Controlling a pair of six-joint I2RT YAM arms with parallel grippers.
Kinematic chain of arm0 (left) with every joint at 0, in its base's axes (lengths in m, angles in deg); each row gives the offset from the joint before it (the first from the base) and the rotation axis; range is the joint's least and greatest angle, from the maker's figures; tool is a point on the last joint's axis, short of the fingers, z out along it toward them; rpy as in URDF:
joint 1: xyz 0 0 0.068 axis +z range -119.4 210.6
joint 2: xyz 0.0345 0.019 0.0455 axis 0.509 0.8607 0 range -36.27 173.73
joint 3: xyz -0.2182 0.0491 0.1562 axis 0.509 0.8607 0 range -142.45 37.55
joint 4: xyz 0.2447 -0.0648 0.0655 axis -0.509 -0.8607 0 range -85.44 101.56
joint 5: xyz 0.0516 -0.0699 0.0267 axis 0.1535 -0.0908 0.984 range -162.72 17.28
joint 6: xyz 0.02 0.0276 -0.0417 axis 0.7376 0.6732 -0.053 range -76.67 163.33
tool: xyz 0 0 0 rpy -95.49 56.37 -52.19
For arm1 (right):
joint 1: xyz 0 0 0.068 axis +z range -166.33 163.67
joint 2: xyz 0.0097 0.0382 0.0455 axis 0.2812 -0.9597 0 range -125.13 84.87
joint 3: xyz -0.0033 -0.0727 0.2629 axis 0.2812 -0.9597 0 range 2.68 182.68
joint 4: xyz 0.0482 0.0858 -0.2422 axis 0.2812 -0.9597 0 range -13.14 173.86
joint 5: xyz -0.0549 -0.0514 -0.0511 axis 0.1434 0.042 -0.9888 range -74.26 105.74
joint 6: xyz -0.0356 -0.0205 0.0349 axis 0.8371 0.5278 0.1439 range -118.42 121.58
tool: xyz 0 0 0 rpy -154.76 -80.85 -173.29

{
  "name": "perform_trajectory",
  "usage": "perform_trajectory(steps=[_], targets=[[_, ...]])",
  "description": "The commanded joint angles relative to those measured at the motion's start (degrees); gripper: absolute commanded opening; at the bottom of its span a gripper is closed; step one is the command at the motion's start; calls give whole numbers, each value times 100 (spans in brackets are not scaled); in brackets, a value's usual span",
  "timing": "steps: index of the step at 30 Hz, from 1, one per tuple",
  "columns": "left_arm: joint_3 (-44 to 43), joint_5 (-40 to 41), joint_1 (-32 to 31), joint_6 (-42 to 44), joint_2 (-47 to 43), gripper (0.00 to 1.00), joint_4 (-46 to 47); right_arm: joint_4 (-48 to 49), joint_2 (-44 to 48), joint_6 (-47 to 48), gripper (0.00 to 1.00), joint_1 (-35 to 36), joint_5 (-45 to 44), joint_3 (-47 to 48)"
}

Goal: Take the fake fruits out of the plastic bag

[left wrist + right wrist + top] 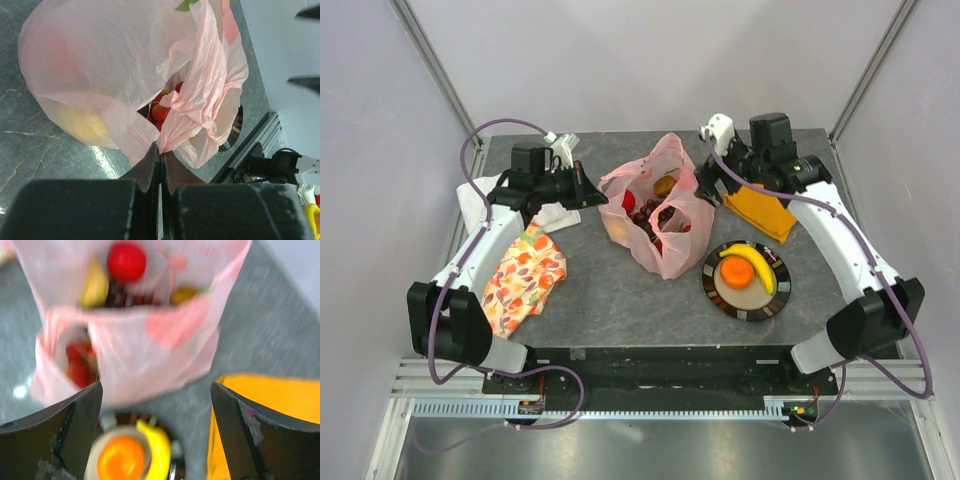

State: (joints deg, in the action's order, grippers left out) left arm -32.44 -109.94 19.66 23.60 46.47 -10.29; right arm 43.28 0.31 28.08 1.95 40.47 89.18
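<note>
Top external: banana (752, 262), orange (736, 272) out, on plate (786, 287) beneath right gripper (156, 387), spread, empty. Left gripper (160, 150) clenched on bag (115, 70) edge; red fruit (126, 261), berries (160, 111) ahead, not yet removed.

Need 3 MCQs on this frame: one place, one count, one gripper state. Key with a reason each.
1. Where is the banana?
A) in the plastic bag
B) on the plate
C) on the orange cloth

2. How many fruits lie on the plate?
A) one
B) two
C) four

3. The right gripper is:
A) open
B) shut on the plastic bag
C) shut on the banana

Key:
1 B, it lies on the plate beside the orange.
2 B, only the banana and the orange are there.
3 A, its wrist view shows the fingers wide apart, gripping nothing.
</note>
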Motion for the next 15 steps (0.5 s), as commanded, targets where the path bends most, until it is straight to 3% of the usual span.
perform_trajectory(steps=[1,8,15], targets=[[126,-172,22,-163,-232,2,198,664,-780,-628,93,324,252,989],[92,-102,22,-128,-311,2,163,814,-2659,-611,69,948,269,2283],[74,-76,83,-93,-285,2,119,797,-4094,-690,60,940,-547,3258]])
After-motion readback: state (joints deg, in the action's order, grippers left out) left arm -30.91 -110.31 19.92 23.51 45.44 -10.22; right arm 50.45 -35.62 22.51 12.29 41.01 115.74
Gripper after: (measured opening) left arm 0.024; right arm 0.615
